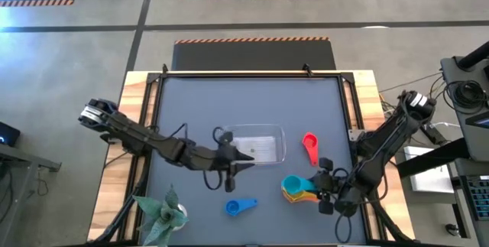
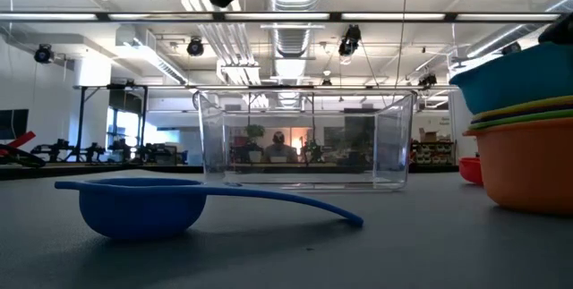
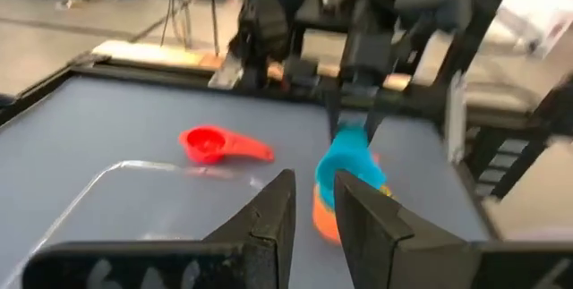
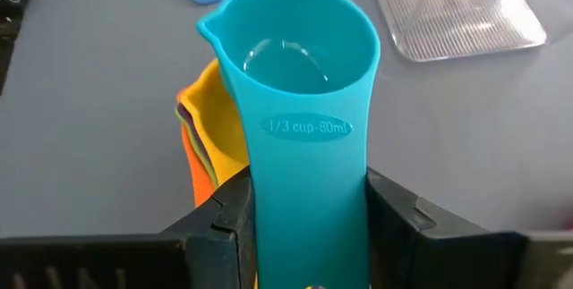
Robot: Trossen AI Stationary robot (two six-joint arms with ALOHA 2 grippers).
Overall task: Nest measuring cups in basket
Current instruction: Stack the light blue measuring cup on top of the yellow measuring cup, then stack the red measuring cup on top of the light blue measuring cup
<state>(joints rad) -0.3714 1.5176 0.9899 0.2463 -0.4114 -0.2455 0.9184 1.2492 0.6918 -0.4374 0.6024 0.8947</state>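
Teal cup [image 4: 300, 101] on the stack, handle clamped in right hand [image 4: 304, 213].

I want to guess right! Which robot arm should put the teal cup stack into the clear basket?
The right one, probably. The right pincer already grips the teal cup by its handle, on top of the stack. The left pincer holds nothing, poised at the basket edge.

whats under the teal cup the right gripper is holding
Under the teal cup, gripped by its handle in the right gripper, sits a nested stack: yellow, green and orange rims show. Anything deeper inside is covered.
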